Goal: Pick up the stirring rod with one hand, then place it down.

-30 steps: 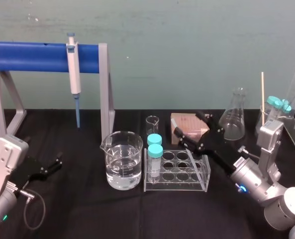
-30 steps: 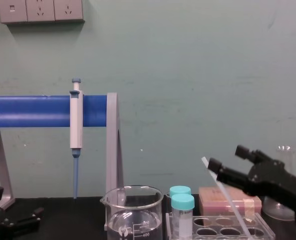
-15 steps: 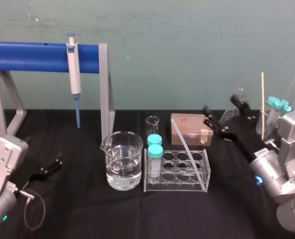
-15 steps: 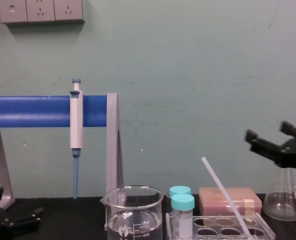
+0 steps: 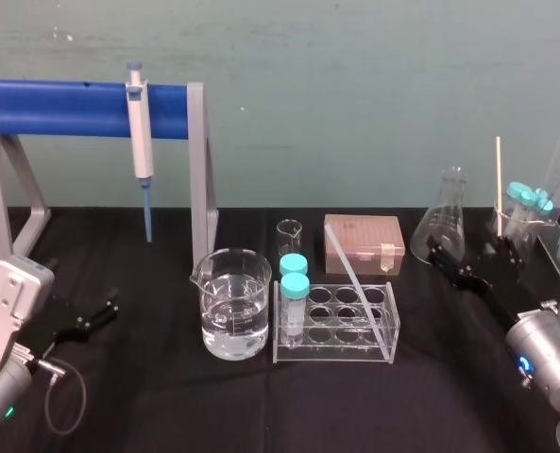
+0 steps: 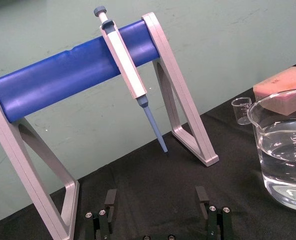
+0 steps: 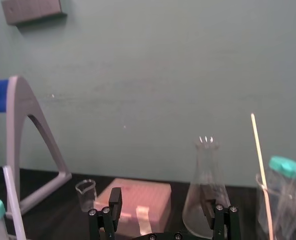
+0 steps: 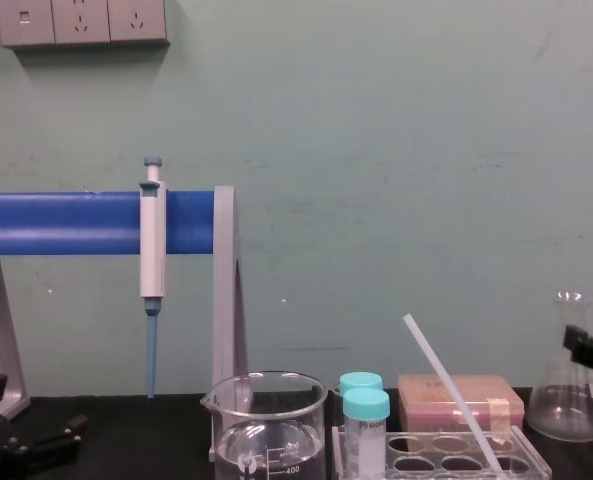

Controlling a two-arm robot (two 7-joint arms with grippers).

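The stirring rod (image 5: 355, 283) is a thin translucent whitish stick. It leans at a slant with its lower end in the clear tube rack (image 5: 336, 344), its top pointing back and left; the chest view shows the rod (image 8: 449, 390) rising above the rack. In the right wrist view the rod (image 7: 12, 200) stands far off to one side. My right gripper (image 5: 468, 262) hovers well right of the rack, in front of the flask (image 5: 447, 225), open and holding nothing (image 7: 162, 205). My left gripper (image 5: 93, 316) rests open at the table's left (image 6: 156, 197).
A beaker of water (image 5: 232, 304) stands left of the rack, which holds two teal-capped tubes (image 5: 294, 294). Behind are a small beaker (image 5: 289, 232) and a pink box (image 5: 363, 243). A pipette (image 5: 141, 132) hangs on the blue-barred stand (image 5: 62, 106). A wooden stick (image 5: 498, 184) and containers crowd the right edge.
My right gripper has drawn back from the rod, moving right and down to the flask's front. The rod stays leaning in the rack. The left arm has not moved.
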